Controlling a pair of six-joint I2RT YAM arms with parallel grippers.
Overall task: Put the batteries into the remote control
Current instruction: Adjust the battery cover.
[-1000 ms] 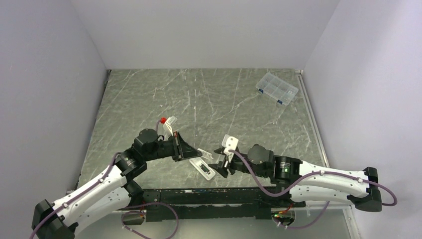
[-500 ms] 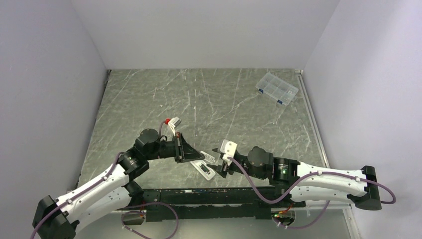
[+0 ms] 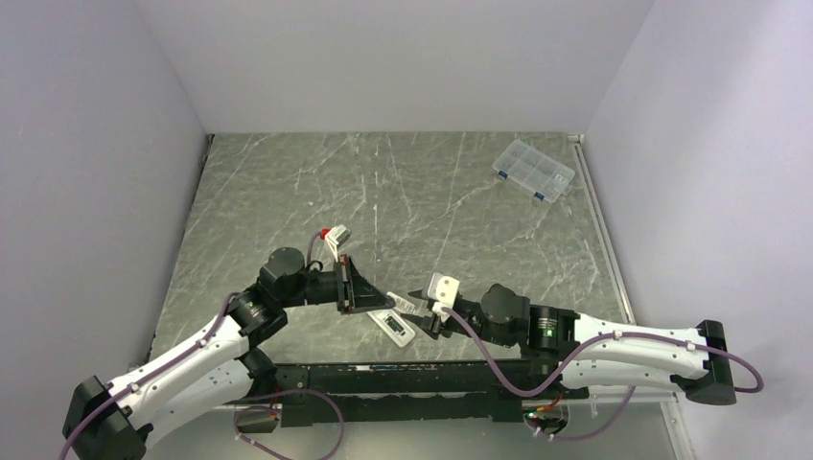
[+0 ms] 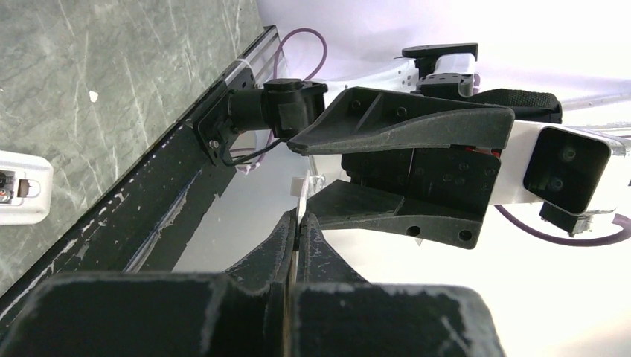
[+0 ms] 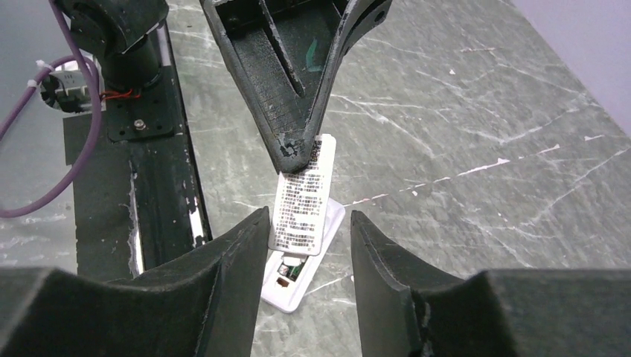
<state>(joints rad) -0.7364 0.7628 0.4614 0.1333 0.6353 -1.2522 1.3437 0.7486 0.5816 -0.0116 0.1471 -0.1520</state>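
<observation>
Top view, left hand: your left hand (image 3: pixel 376 295) is pressed together on a white printed sliver (image 3: pixel 403 303), holding it above the tabletop (image 3: pixel 288 182).
Top view, right hand: your right hand (image 3: pixel 420 311) sits just beside that sliver, on its right. You cannot tell its jaws from here.
Top view, remote control: the remote control (image 3: pixel 393 329) lies flat near the tabletop's near edge, between the two hands.
Top view, box: a clear compartmented box (image 3: pixel 534 171) stands well apart at the far right.
Left wrist, left hand: the fingers (image 4: pixel 286 238) are closed tight, with a white edge at their tip. The remote control (image 4: pixel 22 186) shows at the left border.
Right wrist, right hand: your right hand (image 5: pixel 309 216) is spread, one finger on each side of the sliver (image 5: pixel 301 197). The left hand (image 5: pixel 296 155) pinches the sliver's upper end.
Right wrist, remote control: the remote control (image 5: pixel 298 288) lies under the sliver with its bay open. A dark greenish piece (image 5: pixel 290 266) sits inside, and you cannot tell whether it is a battery.
</observation>
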